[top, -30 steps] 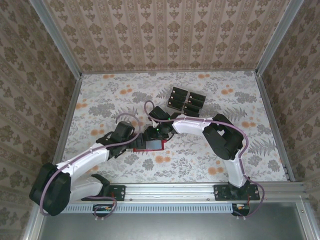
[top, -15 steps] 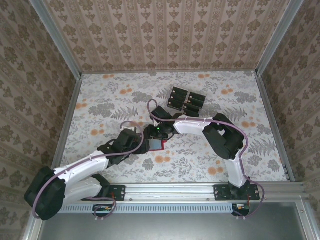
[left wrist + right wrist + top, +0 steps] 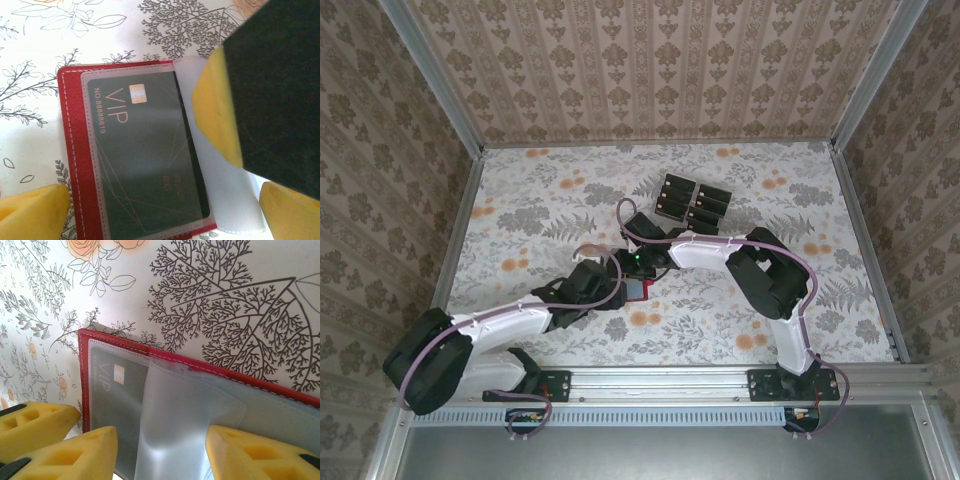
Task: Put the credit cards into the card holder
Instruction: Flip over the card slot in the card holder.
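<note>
Wide open and empty, the left gripper (image 3: 160, 210) is swinging in over the small red folding wallet (image 3: 70, 150) — one flat black rectangular card (image 3: 145, 160) already sleeved. The right gripper (image 3: 162, 450), half-open, is straddling the clear sleeve (image 3: 185, 410) — grip unclear.

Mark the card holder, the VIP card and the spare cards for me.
card holder (image 3: 70, 145): left wrist view, red stitched border.
VIP card (image 3: 145, 160): left wrist view, middle of its face.
spare cards (image 3: 672, 196): top view, left stack.

Worktop (image 3: 520, 190) w/ white floral cloth: grey leaf sprays, orange blooms. Slotted rack (image 3: 688, 203) at far centre, standing on the cloth. Beige damask wallpaper (image 3: 650, 70) on 3 sides. Alu post (image 3: 430, 72) at back-left corner, alu rail (image 3: 660, 378) along near edge.
</note>
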`<state>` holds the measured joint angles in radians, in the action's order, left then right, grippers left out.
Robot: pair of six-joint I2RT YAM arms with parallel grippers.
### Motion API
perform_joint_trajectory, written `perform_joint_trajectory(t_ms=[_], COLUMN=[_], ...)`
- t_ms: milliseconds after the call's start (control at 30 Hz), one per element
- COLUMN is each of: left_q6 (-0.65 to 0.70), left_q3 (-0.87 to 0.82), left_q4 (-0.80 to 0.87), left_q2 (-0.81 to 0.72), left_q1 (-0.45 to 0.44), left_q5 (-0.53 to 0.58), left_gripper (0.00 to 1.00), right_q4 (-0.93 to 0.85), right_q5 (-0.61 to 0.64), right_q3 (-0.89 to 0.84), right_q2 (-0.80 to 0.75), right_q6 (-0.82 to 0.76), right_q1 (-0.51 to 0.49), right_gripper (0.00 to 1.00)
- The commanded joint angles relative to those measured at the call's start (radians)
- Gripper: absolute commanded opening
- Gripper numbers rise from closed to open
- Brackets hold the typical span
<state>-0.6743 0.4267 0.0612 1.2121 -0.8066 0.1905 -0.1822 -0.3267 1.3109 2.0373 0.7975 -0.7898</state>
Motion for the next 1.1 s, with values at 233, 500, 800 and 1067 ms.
perform_joint_trajectory(t_ms=[233,500,800,1067], left_q6=[-0.089,-0.098,-0.094,-0.091], left_q3=[-0.013,-0.032,-0.034,-0.038], left_q4=[0.025,0.009,-0.009,-0.012], left_q2=[0.037,0.049,0.071,0.069], left_q1=[-0.009,-0.009,-0.008,-0.009], left_q5=[0.116,0.121,0.118,0.119], left_gripper=[1.00,1.00,1.00,1.00], right_q4=[-0.017,0.064,0.102,0.107], right_q5=[0.006,0.061,0.055,0.036], right_q3=[-0.069,-0.172,-0.193,-0.160], right_q2=[-0.059,-0.176,-0.160,-0.108], right_q6=[0.030,0.082,0.103,0.098], right_q1=[0.017,0.022,0.023,0.018], right_gripper=[0.54,0.58,0.58,0.58])
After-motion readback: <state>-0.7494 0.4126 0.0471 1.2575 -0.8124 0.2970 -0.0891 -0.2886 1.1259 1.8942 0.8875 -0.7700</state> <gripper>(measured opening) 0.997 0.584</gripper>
